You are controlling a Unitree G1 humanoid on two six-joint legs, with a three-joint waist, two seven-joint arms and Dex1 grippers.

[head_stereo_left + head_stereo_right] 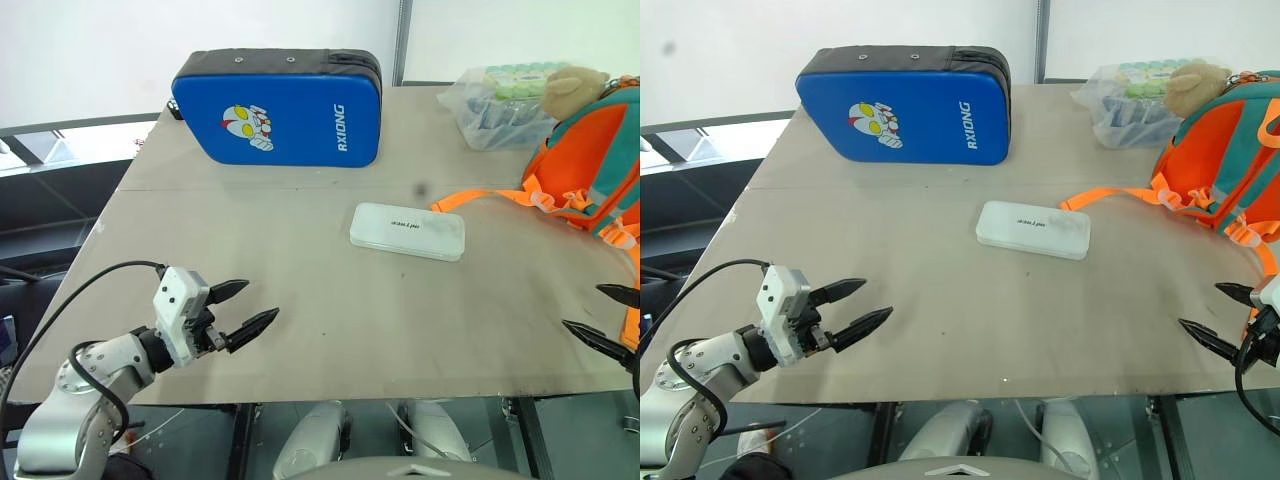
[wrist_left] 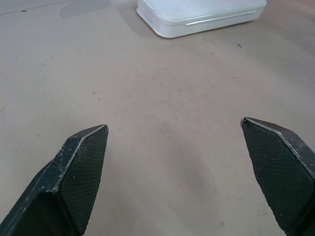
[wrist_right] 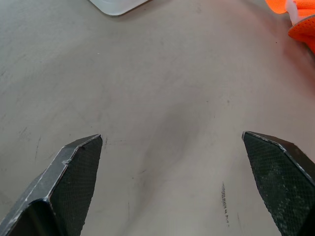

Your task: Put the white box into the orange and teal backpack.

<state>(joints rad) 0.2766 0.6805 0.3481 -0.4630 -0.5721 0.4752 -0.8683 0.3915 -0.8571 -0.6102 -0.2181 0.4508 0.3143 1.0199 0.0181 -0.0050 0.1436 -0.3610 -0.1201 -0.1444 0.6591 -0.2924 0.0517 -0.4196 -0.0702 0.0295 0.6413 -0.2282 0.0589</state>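
Nearest, the left gripper (image 1: 244, 307) hovers over the front edge of the table (image 1: 330, 340) with its two black fingers (image 2: 81, 167) spread wide and nothing between them. The right gripper (image 1: 1220, 312) hangs at the opposite front corner, its fingers also parted and empty. Both look parked in a ready pose, jaws wide so that either could take a flat object from the side; that is a judgement, not something shown.

Ahead of both sets of fingers, roughly between them and well apart from either, lies the white box (image 1: 407, 231). It is a flat white rectangular case with rounded corners, a thin seam round its side and small dark lettering on the lid, resting flat on the bare tabletop and so open to a grasp.

Just beyond the right fingers sits the orange and teal backpack (image 1: 1220, 160), orange straps trailing toward the box, a tan plush toy (image 1: 572, 90) at its top. Whether its opening is unzipped cannot be told.

Farthest stand a blue padded case (image 1: 275, 108) and a clear plastic bag (image 1: 1125, 105).
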